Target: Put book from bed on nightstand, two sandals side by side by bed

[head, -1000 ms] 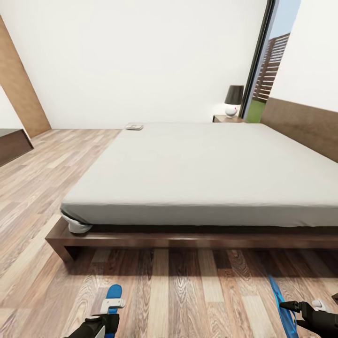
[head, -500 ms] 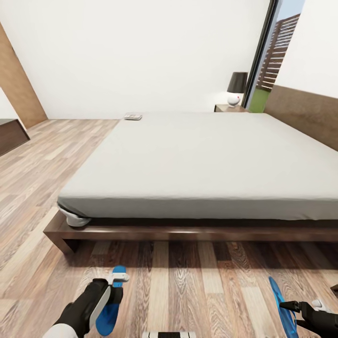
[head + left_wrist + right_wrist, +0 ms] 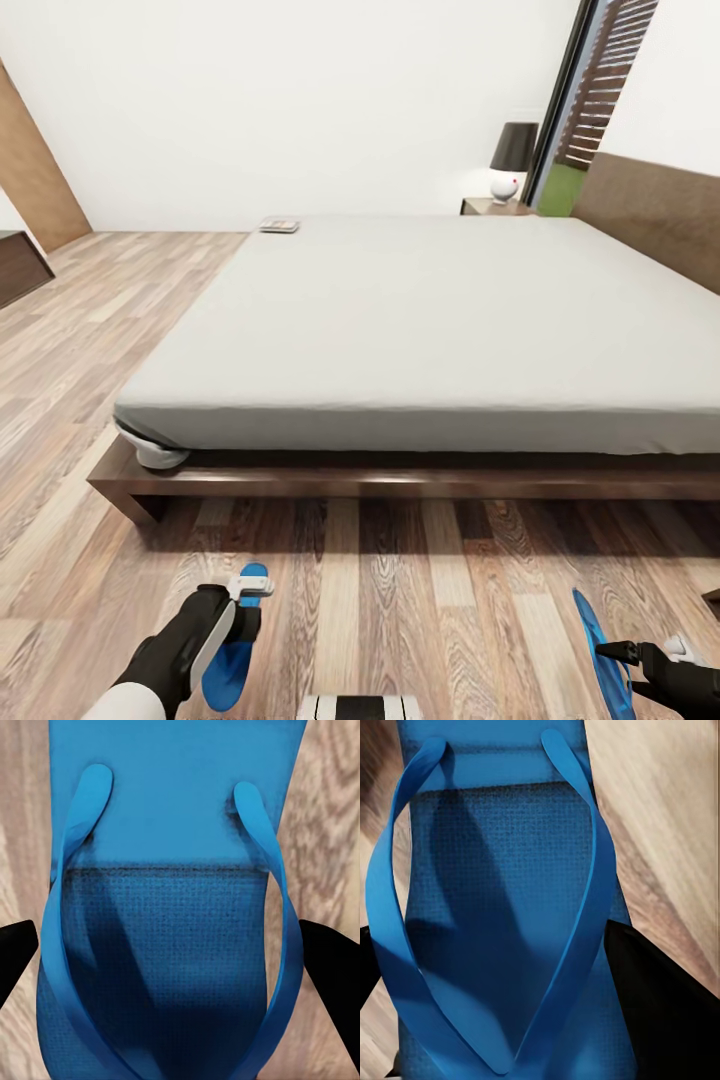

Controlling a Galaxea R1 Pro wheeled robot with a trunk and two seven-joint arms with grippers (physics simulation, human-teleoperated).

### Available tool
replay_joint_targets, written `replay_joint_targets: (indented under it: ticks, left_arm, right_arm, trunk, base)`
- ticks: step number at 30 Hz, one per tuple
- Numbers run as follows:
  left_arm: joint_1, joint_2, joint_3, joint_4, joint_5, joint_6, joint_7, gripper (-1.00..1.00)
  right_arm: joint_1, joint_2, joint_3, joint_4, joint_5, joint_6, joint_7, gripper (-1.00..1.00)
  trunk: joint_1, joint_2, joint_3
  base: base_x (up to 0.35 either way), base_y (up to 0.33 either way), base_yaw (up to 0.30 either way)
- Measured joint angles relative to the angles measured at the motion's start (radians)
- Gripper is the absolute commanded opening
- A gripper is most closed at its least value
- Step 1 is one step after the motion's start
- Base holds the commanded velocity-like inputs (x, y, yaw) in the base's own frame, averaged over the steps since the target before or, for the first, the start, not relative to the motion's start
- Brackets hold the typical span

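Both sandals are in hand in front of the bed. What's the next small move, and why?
Probably lower the left sandal flat onto the floor beside the bed; both sandals look held, far apart, the right sandal tilted on edge.

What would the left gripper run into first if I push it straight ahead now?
Probably the blue sandal it already straddles, then the wood floor under it; depth is unclear. The left gripper points down and forward, well short of the bed frame.

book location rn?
Head view: the book lies at the bed's far left corner, left of the nightstand with the lamp.
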Motion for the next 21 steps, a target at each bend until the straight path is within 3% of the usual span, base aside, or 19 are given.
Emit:
replay_joint_targets:
  ticks: [17, 21]
  left_arm:
    - [0.0, -0.004, -0.002, -0.001, -0.001, -0.003, -0.001, -1.0]
    - [0.0, -0.004, -0.003, -0.003, -0.001, -0.005, -0.001, -1.0]
  right_arm:
    - [0.0, 0.0, 0.0, 0.0, 0.0, 0.001, 0.0, -1.0]
    - [0.0, 0.0, 0.0, 0.0, -0.001, 0.001, 0.0, -1.0]
  trunk:
    - [0.008, -0.004, -0.066]
    - [0.008, -0.004, -0.066]
  base:
    - [0.0, 0.0, 0.0]
    - [0.0, 0.0, 0.0]
